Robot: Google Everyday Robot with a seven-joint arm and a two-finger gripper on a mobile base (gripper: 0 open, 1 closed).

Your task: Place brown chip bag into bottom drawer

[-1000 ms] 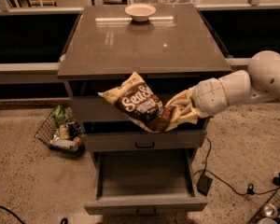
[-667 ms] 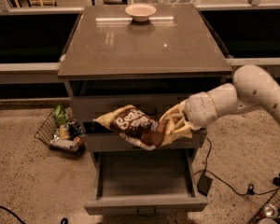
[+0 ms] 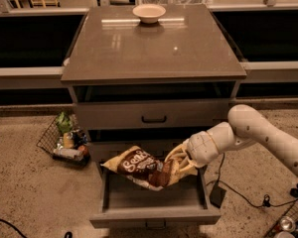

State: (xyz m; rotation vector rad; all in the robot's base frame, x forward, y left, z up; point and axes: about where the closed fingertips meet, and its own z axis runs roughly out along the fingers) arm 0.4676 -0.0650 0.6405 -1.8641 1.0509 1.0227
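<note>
The brown chip bag (image 3: pixel 141 167), tan-yellow with a dark brown panel and white script, hangs tilted just above the open bottom drawer (image 3: pixel 154 215). My gripper (image 3: pixel 176 165) is shut on the bag's right end, at the drawer's right side. The white arm reaches in from the right. The drawer is pulled out; its grey floor shows below the bag. The two drawers above it are closed.
A small pale bowl (image 3: pixel 149 12) sits at the back of the cabinet top (image 3: pixel 154 48). A wire basket of items (image 3: pixel 64 140) stands on the floor to the left. Cables and a black box (image 3: pixel 217 196) lie on the floor to the right.
The gripper has carried the bag downward from in front of the upper drawers to just above the open bottom drawer. The bag now lies flatter.
</note>
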